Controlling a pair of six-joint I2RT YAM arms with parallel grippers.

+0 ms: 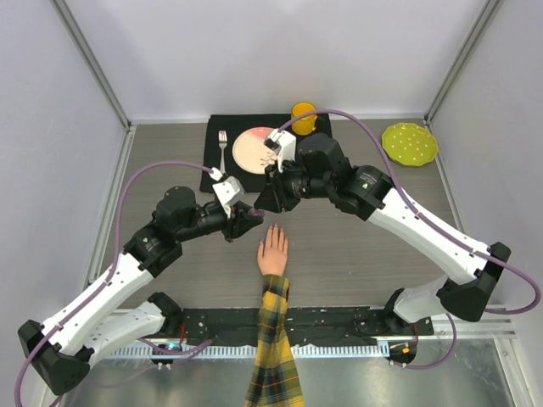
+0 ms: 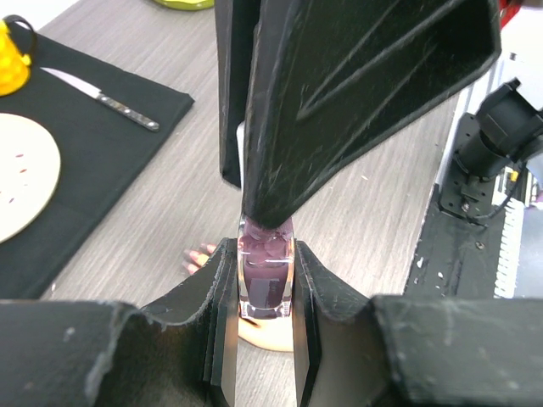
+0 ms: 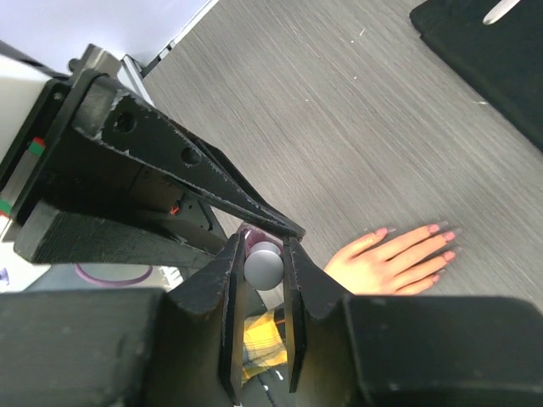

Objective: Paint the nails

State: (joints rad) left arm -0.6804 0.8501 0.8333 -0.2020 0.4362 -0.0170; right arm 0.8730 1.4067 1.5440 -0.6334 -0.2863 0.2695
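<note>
While both arms reach toward the middle of the top view, the grey wood-grain counter fills most of the frame beneath them. The left arm rises from the lower left and the right arm from the lower right, and their ends meet just above centre.

A black placemat lies at upper centre. It carries a pink plate, with a fork left of the plate and a yellow cup at the mat's upper right corner. A yellow-green dotted plate sits apart at the upper right.

A yellow-black plaid sleeve runs up from the bottom edge and ends in the pale peach mannequin hand. The hand lies flat at centre, fingers toward the top of the frame, just below the two pincers.

The left pincer is pressed onto the sides of a small purple polish bottle, holding it roughly on its side above the hand. The right pincer comes at the bottle from the other end, its fingers pinching the round white cap.

The nails tip the spread fingers at centre right of the right wrist view and look pinkish. They are too small to tell more.
</note>
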